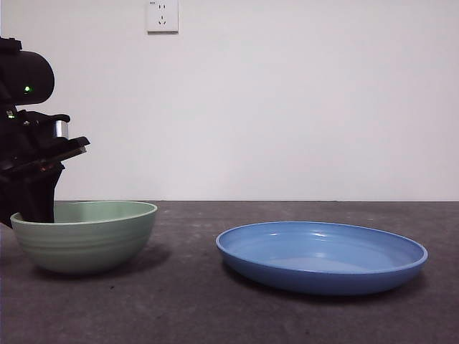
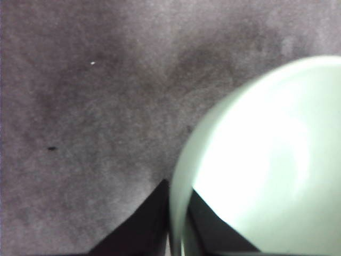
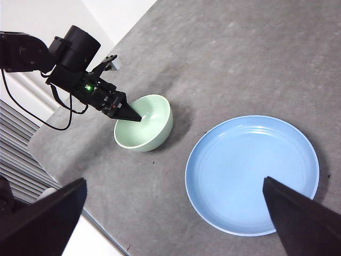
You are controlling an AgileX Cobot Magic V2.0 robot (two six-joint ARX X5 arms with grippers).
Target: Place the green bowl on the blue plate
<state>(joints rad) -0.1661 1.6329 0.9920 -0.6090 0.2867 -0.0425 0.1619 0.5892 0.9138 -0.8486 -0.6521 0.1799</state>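
The green bowl (image 1: pixel 86 236) stands on the dark table at the left. The blue plate (image 1: pixel 323 258) lies to its right, apart from it. My left gripper (image 1: pixel 32 211) comes down at the bowl's left rim. In the left wrist view the gripper (image 2: pixel 178 213) has one jaw outside and one jaw inside the bowl (image 2: pixel 266 160), pressed close on the rim. My right gripper (image 3: pixel 176 224) is open and empty, high above the table, off to the side of the plate (image 3: pixel 253 173). The right wrist view also shows the bowl (image 3: pixel 146 125) with the left gripper (image 3: pixel 130 114) on its rim.
A white wall socket (image 1: pixel 162 16) is on the wall behind. The table's edge (image 3: pixel 80 210) runs close past the bowl on the left arm's side. Black cables (image 3: pixel 32 114) hang from the left arm.
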